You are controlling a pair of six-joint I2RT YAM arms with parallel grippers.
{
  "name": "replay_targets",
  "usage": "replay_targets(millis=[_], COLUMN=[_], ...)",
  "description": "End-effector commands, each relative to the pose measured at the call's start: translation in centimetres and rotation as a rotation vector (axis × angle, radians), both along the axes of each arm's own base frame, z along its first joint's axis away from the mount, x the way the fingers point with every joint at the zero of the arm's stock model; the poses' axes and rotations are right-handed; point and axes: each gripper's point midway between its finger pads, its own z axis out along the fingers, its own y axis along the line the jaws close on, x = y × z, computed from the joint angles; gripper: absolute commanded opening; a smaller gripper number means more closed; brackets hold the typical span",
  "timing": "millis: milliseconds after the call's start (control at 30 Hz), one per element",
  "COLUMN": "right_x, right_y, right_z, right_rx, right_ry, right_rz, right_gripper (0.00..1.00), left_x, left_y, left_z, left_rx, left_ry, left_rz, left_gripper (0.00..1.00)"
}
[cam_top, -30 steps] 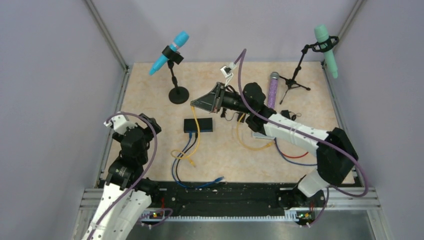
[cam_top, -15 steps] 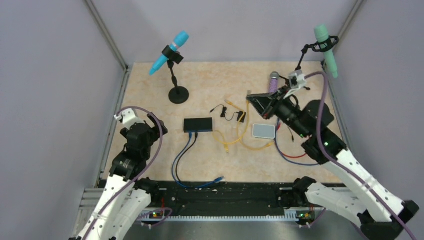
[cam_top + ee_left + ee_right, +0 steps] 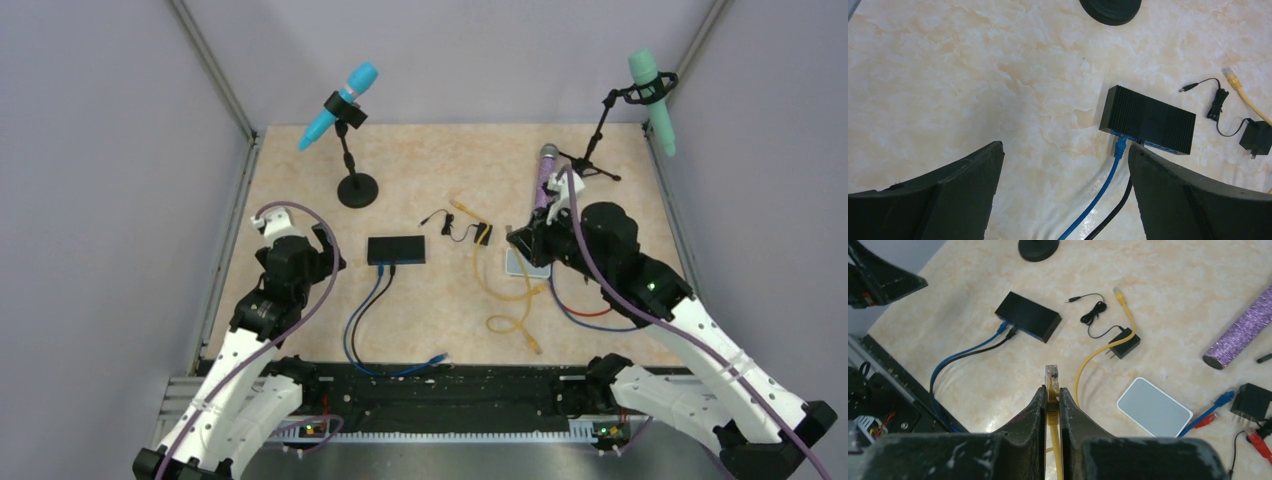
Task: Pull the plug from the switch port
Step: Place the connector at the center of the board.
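Switch (image 3: 396, 249) mid-table, yellow plug (image 3: 1051, 374) out of it and held off to its right.
One switch, with two cables in its near-edge ports: a blue cable (image 3: 1103, 185) and a black cable (image 3: 1118, 198). The right gripper (image 3: 1050, 392), raised, pinches the plug narrowly. The left gripper (image 3: 1064, 147) hovers left of the switch, jaws wide, holding nothing.
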Motion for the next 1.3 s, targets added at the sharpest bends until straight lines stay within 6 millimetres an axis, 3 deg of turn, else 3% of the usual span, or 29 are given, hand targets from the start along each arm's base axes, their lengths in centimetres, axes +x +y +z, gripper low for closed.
replay_targets(millis=[0, 33, 167, 267, 333, 400, 533, 700, 767, 833, 867, 933, 1033, 1133, 1233, 1267], right_x=[1.0, 1.7, 6.3, 7.7, 9.8, 13.1, 17.7, 21.3, 22.0, 22.4, 22.4, 22.3, 21.0, 18.9, 16.9, 16.0], right_y=[3.5, 3.7, 5.7, 8.9, 10.1, 10.1, 10.9, 11.3, 11.4, 11.8, 11.9, 11.6, 11.3, 10.3, 7.7, 7.0], right_z=[2.2, 2.2, -2.0, -6.0, -7.8, -8.3, -9.4, -13.3, -15.1, -16.1, -16.2, -15.9, -13.6, -10.8, -8.3, -6.6], right_rx=[-0.016, -0.026, -0.141, -0.187, -0.203, -0.228, -0.227, -0.214, -0.193, -0.175, -0.165, -0.153, -0.114, -0.086, -0.073, -0.035], right_ry=[-0.005, -0.002, 0.060, 0.154, 0.166, 0.139, 0.179, 0.283, 0.329, 0.350, 0.360, 0.369, 0.345, 0.309, 0.257, 0.226], right_rz=[0.158, 0.143, 0.127, 0.250, 0.242, 0.158, 0.148, 0.125, 0.118, 0.129, 0.130, 0.102, 0.110, 0.114, 0.023, -0.006], right_gripper=[0.00, 0.00, 0.00, 0.00, 0.00, 0.00, 0.00, 0.01, 0.12, 0.33, 0.44, 0.56, 0.70, 0.72, 0.73, 0.73], left_x=[0.9, 0.8, 0.4, 0.1, -0.1, -0.3, -0.5, -0.6, -0.7, -0.7, -0.7, -0.7, -0.7, -0.7, -0.5, -0.4], left_y=[-0.5, -0.6, -0.7, -0.7, -0.6, -0.6, -1.0, -1.2, -1.4, -1.6, -1.8, -1.8, -1.8, -1.8, -2.0, -2.1], left_z=[1.9, 1.8, 1.5, 1.4, 1.4, 1.4, 1.7, 1.6, 1.3, 1.1, 1.1, 1.0, 0.9, 0.9, 1.0, 1.0], left_rx=[-0.023, -0.026, -0.033, -0.035, -0.032, -0.031, -0.052, -0.060, -0.062, -0.069, -0.071, -0.073, -0.064, -0.058, -0.061, -0.062], left_ry=[-0.065, -0.061, -0.055, -0.054, -0.051, -0.051, -0.057, -0.051, -0.044, -0.043, -0.044, -0.043, -0.034, -0.027, -0.022, -0.021], left_rz=[-0.021, -0.025, -0.033, -0.034, -0.036, -0.039, -0.055, -0.065, -0.080, -0.090, -0.096, -0.101, -0.103, -0.104, -0.111, -0.116], left_gripper=[0.99, 0.99, 0.99, 0.99, 0.99, 0.99, 0.99, 0.99, 0.99, 0.99, 0.99, 0.99, 0.99, 0.99, 0.99, 0.99])
